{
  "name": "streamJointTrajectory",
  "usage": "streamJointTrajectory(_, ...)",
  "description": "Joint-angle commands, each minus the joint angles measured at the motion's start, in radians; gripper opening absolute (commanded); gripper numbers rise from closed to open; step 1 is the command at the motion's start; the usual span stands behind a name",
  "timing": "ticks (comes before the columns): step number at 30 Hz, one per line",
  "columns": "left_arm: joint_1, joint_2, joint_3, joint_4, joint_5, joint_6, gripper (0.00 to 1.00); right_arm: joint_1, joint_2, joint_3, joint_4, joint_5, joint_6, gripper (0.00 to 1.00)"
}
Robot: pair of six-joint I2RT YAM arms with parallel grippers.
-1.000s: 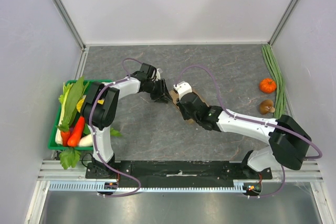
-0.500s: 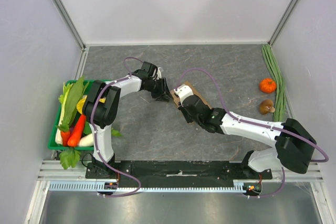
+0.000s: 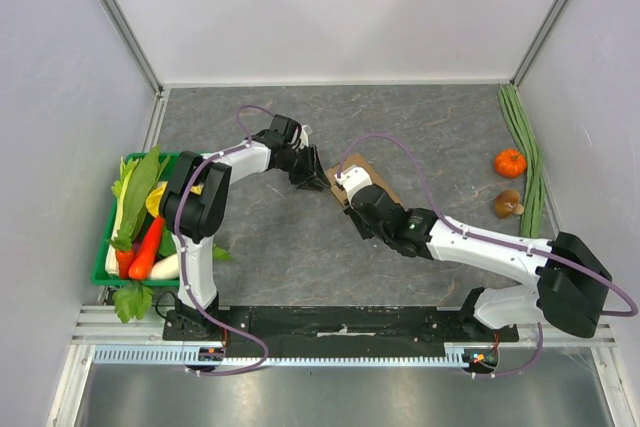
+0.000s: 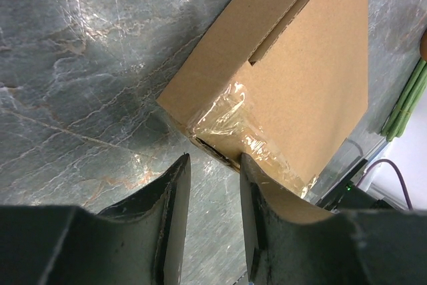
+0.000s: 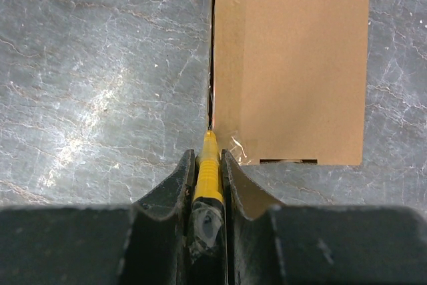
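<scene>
A flat brown cardboard box (image 3: 372,175) lies on the grey stone-patterned table. My left gripper (image 3: 314,176) is at its left end. In the left wrist view this gripper (image 4: 212,165) stands open over bare table, and its right finger (image 4: 257,198) is against the box's (image 4: 293,65) taped edge. My right gripper (image 3: 345,192) is at the box's near-left corner. It (image 5: 207,158) is shut on a yellow knife-like tool (image 5: 208,168), whose tip meets the seam along the left edge of the box (image 5: 293,65).
A green basket (image 3: 100,269) holding a carrot (image 3: 146,250) and leafy greens stands at the left edge. At the right wall lie long green beans (image 3: 525,142), a small orange pumpkin (image 3: 510,162) and a brown mushroom (image 3: 507,204). Walls enclose three sides.
My right arm has drawn back toward the near right, uncovering more of the box. The left gripper has barely moved.
</scene>
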Motion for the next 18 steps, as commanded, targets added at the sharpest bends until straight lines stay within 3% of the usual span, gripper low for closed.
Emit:
streamJointTrajectory(1, 0.018, 0.05, 0.013, 0.001, -0.155, 0.067, 0.4, 0.008, -0.035, 0.016, -0.077, 0.022, -0.011, 0.0)
streamJointTrajectory(18, 0.018, 0.052, 0.01, 0.023, -0.113, 0.081, 0.43, 0.008, -0.014, 0.101, -0.06, 0.045, -0.037, 0.0)
